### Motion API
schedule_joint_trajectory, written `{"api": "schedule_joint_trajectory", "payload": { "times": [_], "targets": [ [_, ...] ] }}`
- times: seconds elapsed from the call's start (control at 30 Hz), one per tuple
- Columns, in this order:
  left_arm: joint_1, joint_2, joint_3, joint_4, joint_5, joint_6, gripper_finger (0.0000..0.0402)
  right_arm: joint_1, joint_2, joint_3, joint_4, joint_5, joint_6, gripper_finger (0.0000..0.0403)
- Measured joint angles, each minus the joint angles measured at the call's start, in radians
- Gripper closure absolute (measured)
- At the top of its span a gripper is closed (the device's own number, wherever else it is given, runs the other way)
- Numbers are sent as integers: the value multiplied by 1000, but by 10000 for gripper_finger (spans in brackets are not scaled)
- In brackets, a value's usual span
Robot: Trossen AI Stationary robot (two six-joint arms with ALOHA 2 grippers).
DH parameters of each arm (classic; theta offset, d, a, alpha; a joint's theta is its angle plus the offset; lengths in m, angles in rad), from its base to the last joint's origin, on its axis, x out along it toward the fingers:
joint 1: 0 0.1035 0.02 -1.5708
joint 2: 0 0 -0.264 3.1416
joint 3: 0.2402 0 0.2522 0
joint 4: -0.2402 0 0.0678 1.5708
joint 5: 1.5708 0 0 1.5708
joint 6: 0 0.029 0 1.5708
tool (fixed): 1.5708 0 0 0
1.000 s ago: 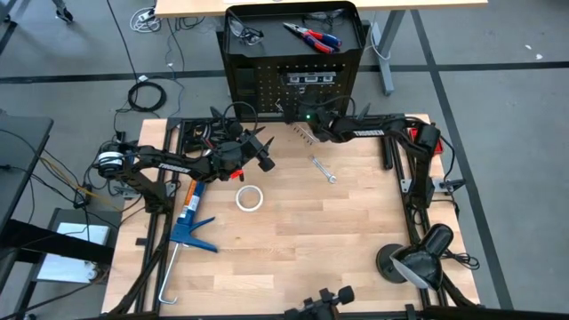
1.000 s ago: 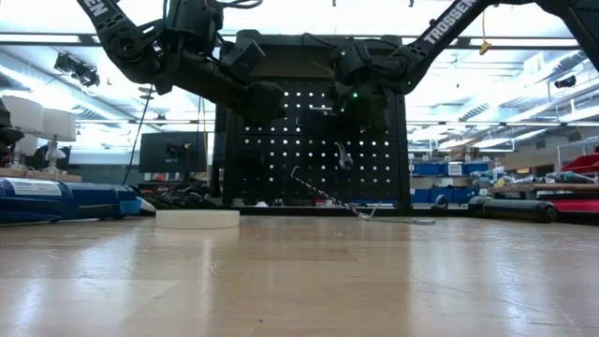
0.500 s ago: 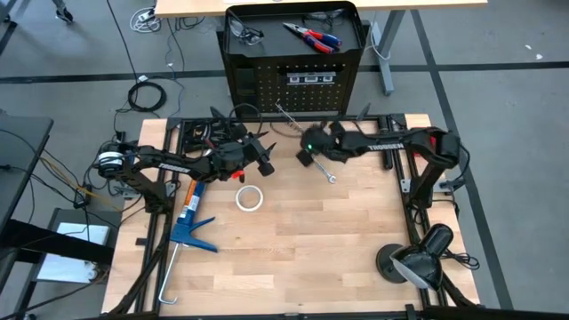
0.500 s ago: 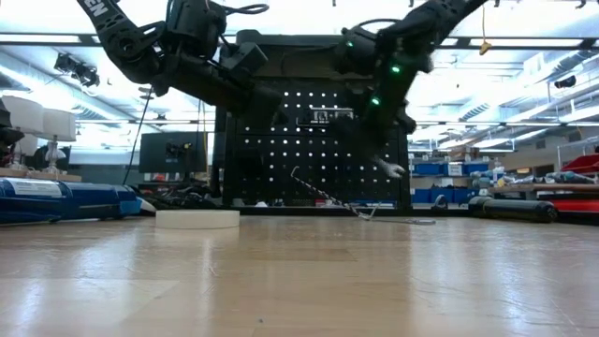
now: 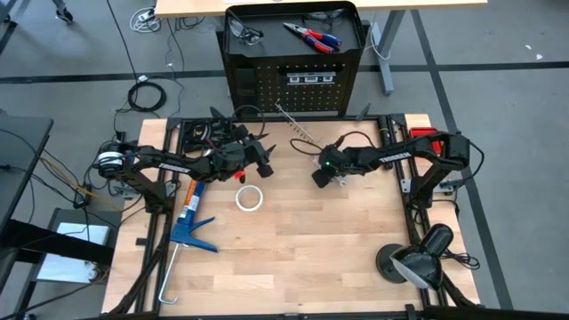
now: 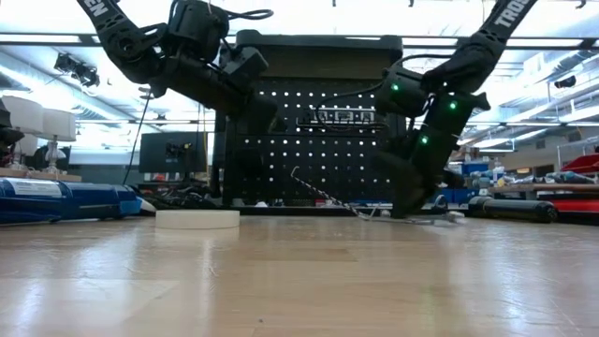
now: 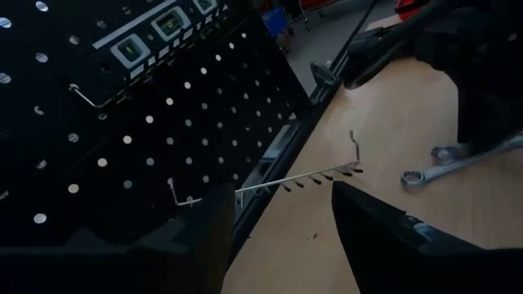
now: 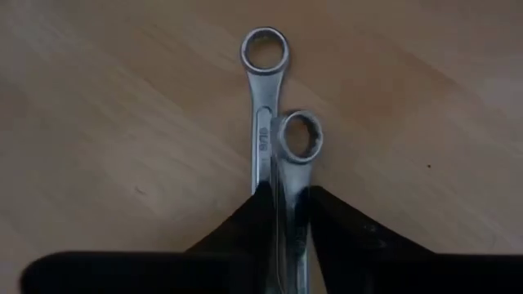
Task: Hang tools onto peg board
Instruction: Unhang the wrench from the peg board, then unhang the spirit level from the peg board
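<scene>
Two silver wrenches show in the right wrist view. One [image 8: 263, 49] lies flat on the wooden table. The other [image 8: 298, 135] runs back between the fingers of my right gripper [image 8: 286, 196], which is low over the table's middle [image 5: 322, 176] and opening around it. My left gripper [image 5: 267, 157] hangs open in the air left of it, facing the peg board [image 5: 293, 84]. Red-and-blue pliers [image 5: 311, 36] and safety glasses [image 5: 247, 34] lie in the board's top tray. A black-and-silver bar [image 5: 311, 78] hangs on the board's face. My right gripper is loosening on the wrench's shaft [image 8: 284, 175] between its two fingers, which slant steeply down from the table's right and lie along the shaft. The ring end [image 8: 298, 135] sticks out ahead, over the lying wrench's shaft; whether it rests there I cannot tell.
A long wire hook with several prongs [image 5: 298, 124] slopes from the board's foot to the table. A white tape roll [image 5: 249, 197] lies at centre left, a blue caulking gun [image 5: 188, 218] at the left edge, and a lamp [image 5: 413, 258] at the near right.
My right gripper has come away from the peg board toward the table's near edge and down, tipping from nearly level to steeply downward, with the wrench still between its fingers. It now stands over the wrench lying on the table.
</scene>
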State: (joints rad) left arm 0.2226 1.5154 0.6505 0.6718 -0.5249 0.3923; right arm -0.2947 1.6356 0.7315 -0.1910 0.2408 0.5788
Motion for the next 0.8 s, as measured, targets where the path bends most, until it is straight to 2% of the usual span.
{"api": "schedule_joint_trajectory", "payload": {
  "times": [0.17,0.33,0.6,0.8],
  "targets": [
    [0,0,0,22,1,-2,191,-4,-2,23,-5,-24,-60,256],
    [0,0,0,42,1,-3,191,-14,-36,64,4,-25,-117,230],
    [0,0,0,97,-7,-3,191,-14,-101,122,72,-11,-318,227],
    [0,0,0,103,-108,-3,191,-14,-161,173,45,-7,-467,228]
  ]
}}
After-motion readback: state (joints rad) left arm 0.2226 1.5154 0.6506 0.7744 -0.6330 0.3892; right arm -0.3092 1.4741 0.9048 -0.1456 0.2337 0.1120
